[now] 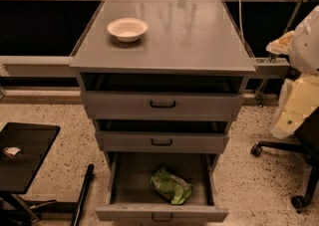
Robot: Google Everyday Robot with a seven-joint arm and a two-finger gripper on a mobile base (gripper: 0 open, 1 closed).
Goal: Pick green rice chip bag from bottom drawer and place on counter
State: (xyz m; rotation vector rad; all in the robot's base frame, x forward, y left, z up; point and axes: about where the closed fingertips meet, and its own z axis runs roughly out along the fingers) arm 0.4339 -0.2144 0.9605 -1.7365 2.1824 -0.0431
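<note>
The green rice chip bag (171,186) lies crinkled on the floor of the open bottom drawer (162,213), right of its middle. The two shallower drawers above are slightly pulled out. The grey counter (184,36) tops the cabinet and carries a white bowl (127,29) at its back left. My pale arm (301,95) hangs at the right edge of the view. Its gripper (282,44) sits beside the counter's right edge, far above the bag and apart from it.
A small black side table (25,153) with a small white item stands at the lower left. A black office chair base (299,170) stands at the lower right. A pale metal frame runs behind the cabinet. The floor is speckled.
</note>
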